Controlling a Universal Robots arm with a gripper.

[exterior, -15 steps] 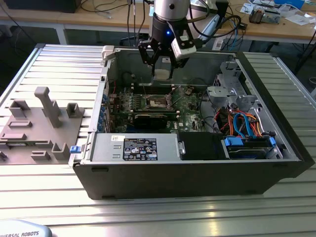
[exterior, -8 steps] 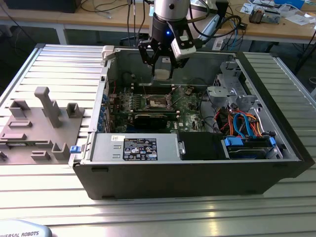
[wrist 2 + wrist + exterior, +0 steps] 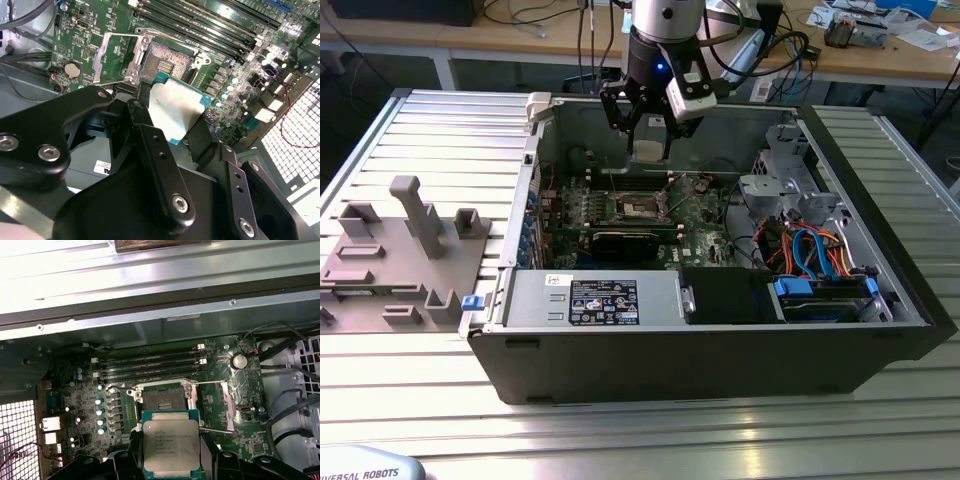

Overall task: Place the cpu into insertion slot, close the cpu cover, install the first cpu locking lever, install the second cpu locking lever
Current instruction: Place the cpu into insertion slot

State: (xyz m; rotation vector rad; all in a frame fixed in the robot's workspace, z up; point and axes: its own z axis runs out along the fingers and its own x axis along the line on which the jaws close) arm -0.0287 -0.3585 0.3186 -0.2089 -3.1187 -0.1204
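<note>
Gripper [image 3: 648, 137]: black, angular, bolted links, two fingers closed narrow on opposite edges of the cpu [image 3: 171, 450]. Cpu: flat square chip, matte silvery-grey metal top with faint print, teal-green border, held level in the air above the board, over the near side of the insertion slot [image 3: 162, 400] and not seated. Insertion slot: square dark socket with a fine-grained contact field, silvery metal rim, uncovered. Cpu cover [image 3: 226, 401]: thin silvery frame plate with a large central window, swung open just beside the slot. Circuit board [image 3: 250, 440]: green, dense with small parts, fixed to the floor of the case. Memory slots [image 3: 150, 365]: four long black parallel rails beyond the socket. Coin cell [image 3: 240, 361]: round, shiny, near the cover. Perforated panel [image 3: 17, 435]: white mesh at the board's end. Computer case [image 3: 720, 360]: dark sheet-metal box lying on its side, lid off. Power supply [image 3: 600, 300]: grey metal box with a label, against the near wall in the exterior view. Blue cables [image 3: 810, 245]: flat, looped toward the exterior view's right. Table [image 3: 440, 130]: ribbed pale aluminium profile. Fixture [image 3: 410, 250]: grey moulded block with posts and pockets, at the exterior view's left. Wooden desk [image 3: 550, 40]: behind, with dangling leads.
</note>
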